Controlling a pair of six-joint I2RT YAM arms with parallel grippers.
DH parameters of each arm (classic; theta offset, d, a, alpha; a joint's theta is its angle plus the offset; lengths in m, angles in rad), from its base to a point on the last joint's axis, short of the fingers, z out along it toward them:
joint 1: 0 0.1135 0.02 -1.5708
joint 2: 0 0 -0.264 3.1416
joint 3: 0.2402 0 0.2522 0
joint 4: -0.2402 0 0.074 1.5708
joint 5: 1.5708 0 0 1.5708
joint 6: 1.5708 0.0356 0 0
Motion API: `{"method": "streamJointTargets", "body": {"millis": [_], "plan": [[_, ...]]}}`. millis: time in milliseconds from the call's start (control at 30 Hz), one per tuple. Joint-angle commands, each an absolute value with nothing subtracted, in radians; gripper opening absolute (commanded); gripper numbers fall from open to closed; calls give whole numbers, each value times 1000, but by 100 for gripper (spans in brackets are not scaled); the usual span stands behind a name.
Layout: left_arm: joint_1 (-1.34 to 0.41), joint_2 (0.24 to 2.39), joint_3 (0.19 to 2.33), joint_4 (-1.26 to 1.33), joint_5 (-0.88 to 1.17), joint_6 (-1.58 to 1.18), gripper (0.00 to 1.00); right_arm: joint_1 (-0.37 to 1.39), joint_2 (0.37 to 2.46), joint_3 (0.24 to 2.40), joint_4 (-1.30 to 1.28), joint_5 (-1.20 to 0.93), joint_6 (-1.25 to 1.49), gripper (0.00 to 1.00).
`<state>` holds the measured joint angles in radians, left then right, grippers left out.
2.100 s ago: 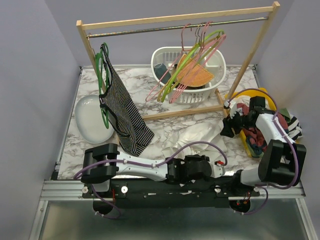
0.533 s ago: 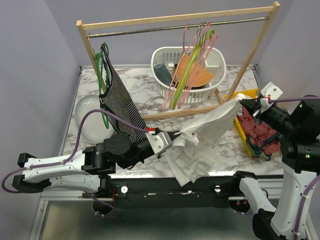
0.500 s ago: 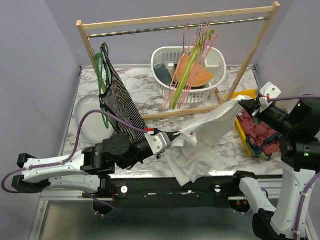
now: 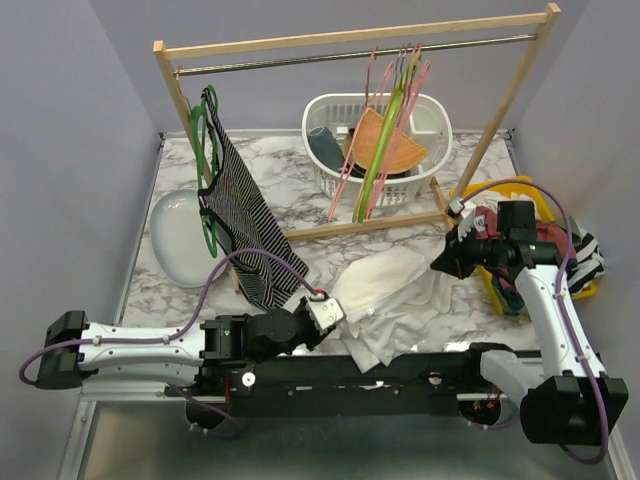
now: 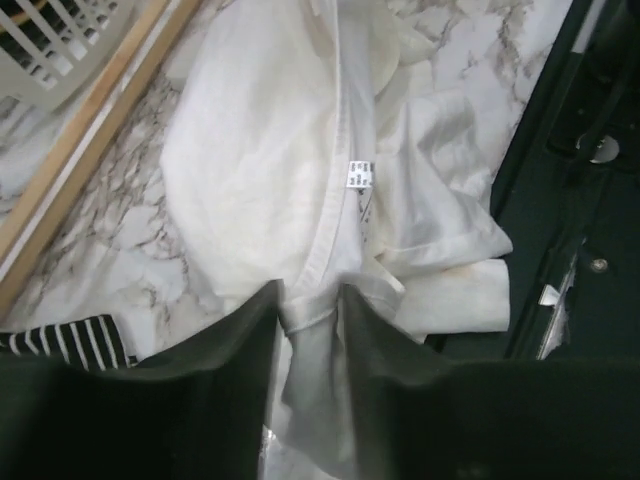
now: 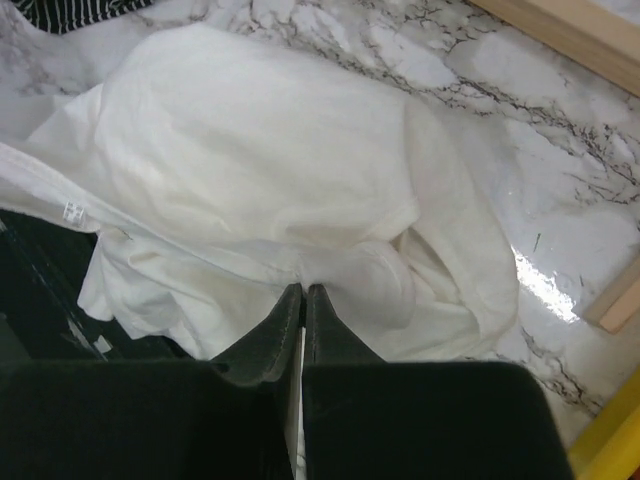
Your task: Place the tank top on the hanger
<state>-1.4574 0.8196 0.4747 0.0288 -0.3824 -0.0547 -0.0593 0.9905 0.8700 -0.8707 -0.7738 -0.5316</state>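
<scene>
Pickup stage, I reckon: tank top (image 4: 385, 300) sits crumpled at lower centre, and the hanger (image 4: 345, 178) hangs on the rail (image 4: 350, 55) up top. Left gripper (image 5: 310, 300) is slightly parted around the hem. Right gripper (image 6: 302, 292) is closed at a fold, can't tell if it's pinching. Next move needs a strap found.

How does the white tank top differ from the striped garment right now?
The tank top is plain white; the striped garment is black and white. The tank top lies crumpled on the table; the striped garment hangs from a green hanger on the rack. Both are soft clothing.
</scene>
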Motion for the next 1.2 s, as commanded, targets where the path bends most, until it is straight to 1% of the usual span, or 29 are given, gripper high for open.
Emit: {"method": "streamJointTargets", "body": {"millis": [0, 33, 67, 133, 167, 233, 300, 433, 500, 567, 600, 633, 700, 733, 767, 800, 900, 1033, 1167], "plan": [[-1416, 786, 466, 131, -466, -141, 62, -52, 1074, 934, -810, -761, -497, 32], [-1411, 775, 474, 114, -448, -144, 73, -52, 1100, 954, -830, -797, -515, 40], [-1404, 763, 488, 92, -407, -144, 77, -52, 1100, 972, -845, -811, -521, 55], [-1399, 721, 541, 16, -361, -144, 85, -52, 1089, 1009, -861, -850, -523, 68], [-1401, 706, 563, 2, -341, -146, 87, -54, 1068, 1012, -861, -860, -522, 77], [-1401, 666, 635, -81, -296, -158, 89, -54, 1049, 997, -839, -890, -506, 81], [-1399, 643, 730, -153, -291, -167, 90, -58, 1022, 964, -799, -905, -499, 82], [-1396, 663, 923, -250, -307, -158, 90, -80, 1008, 847, -723, -975, -483, 82], [-1396, 701, 1033, -281, -317, -141, 90, -90, 1018, 877, -784, -988, -534, 83], [-1393, 735, 1103, -296, -362, -132, 90, -98, 1014, 865, -779, -1034, -537, 83], [-1391, 774, 1170, -305, -385, -120, 90, -98, 1012, 859, -778, -1045, -544, 83], [-1388, 796, 1202, -310, -449, -120, 90, -100, 1009, 858, -776, -1046, -546, 83], [-1370, 866, 1302, -314, -504, -115, 90, -100, 1008, 859, -775, -1042, -551, 83], [-1353, 896, 1336, -319, -524, -118, 91, -103, 1008, 859, -778, -1043, -551, 83], [-1295, 926, 1371, -330, -531, -126, 91, -106, 1006, 861, -779, -1045, -554, 83], [-1258, 986, 1438, -354, -517, -138, 91, -107, 1006, 861, -781, -1045, -554, 83], [-1105, 1101, 1547, -399, -450, -215, 91, -112, 999, 859, -781, -1043, -555, 83], [-1006, 1238, 1670, -446, -417, -278, 89, -112, 992, 856, -775, -1028, -552, 83], [-962, 1347, 1761, -475, -410, -330, 83, -113, 989, 853, -770, -1014, -546, 83]]}}
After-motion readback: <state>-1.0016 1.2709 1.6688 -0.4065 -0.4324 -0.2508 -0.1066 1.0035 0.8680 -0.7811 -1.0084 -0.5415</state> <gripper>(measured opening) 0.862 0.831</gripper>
